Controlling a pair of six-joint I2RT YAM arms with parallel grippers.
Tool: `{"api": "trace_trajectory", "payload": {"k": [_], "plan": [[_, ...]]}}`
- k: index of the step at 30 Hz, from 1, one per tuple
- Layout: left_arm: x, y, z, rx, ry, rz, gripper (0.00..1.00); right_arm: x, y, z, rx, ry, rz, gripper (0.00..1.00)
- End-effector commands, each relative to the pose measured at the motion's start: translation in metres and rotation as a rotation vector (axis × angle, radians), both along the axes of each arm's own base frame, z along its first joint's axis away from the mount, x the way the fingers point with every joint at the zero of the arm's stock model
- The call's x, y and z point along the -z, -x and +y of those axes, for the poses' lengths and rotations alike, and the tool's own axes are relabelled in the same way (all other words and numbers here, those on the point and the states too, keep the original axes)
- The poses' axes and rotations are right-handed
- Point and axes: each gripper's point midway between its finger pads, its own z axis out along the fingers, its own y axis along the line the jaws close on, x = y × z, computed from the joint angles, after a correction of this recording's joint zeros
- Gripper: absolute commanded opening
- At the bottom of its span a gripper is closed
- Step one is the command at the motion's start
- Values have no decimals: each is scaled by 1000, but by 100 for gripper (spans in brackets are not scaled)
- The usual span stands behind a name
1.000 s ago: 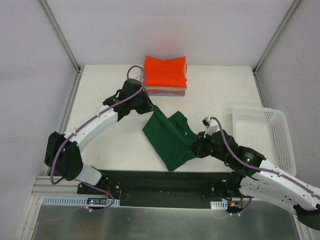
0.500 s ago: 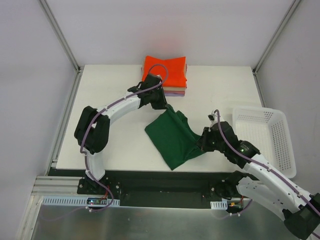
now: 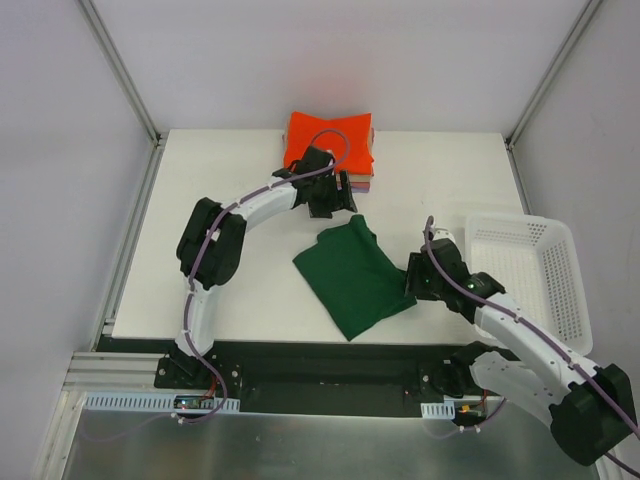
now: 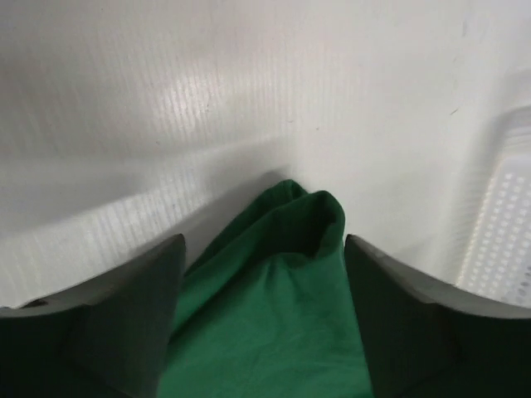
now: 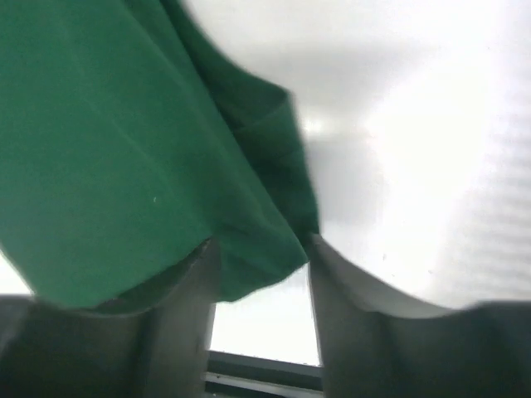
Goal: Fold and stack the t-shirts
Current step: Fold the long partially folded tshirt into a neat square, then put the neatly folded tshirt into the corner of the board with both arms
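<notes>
Left gripper (image 4: 263,249) has its two dark fingers spread wide with nothing pinched. The far corner of the soft dark green cotton t-shirt (image 3: 355,275) lies loose on the table between them. Right gripper (image 5: 261,245) is parted too. The tee's near-right edge droops across the gap, but there's bare table showing between the fingers, so I read it as loose, not clamped.

The tee is a rough folded slab, skewed diagonally, mid-way across the white tabletop (image 3: 220,180). It sits between the stack of folded tees topped by a bright orange one (image 3: 332,140) at the back and the white plastic mesh basket (image 3: 520,219) off to the right.

Handling-wise, my guess is it's light, floppy, a bit grippy and not fragile at all. With zero stiffness, one pinch point would probably let it sag and the fold fall open. I'd grab two corners of the same folded edge, catch every layer in each pinch, and keep it taut while carrying it to the stack.
</notes>
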Motion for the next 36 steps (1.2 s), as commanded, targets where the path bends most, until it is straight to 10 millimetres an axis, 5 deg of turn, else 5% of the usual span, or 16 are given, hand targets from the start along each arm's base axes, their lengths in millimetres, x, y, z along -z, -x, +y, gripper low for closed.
{"api": "trace_trajectory", "payload": {"k": [1,3,7,13,17,23,27,32,36], "plan": [[-45,-22,-11,43,83,-118,99,-14,-12,-26,79,122,-33,76],[-59,-17,-12,62,104,-132,99,-29,-16,-26,90,108,-69,90],[-80,3,-1,77,112,-157,99,-48,-12,-14,24,31,-119,93],[-76,66,16,130,132,-90,99,-71,15,67,-308,-376,-137,97],[-44,108,12,193,161,-15,99,-56,9,73,-277,-377,-72,98],[6,119,13,174,137,102,99,-13,-16,59,-175,-181,64,98],[22,131,23,131,110,147,99,6,-32,61,-168,-111,126,99],[40,178,51,24,50,213,99,19,-75,48,-146,72,85,99],[33,213,55,18,42,187,99,9,-105,72,-269,68,27,99]]}}
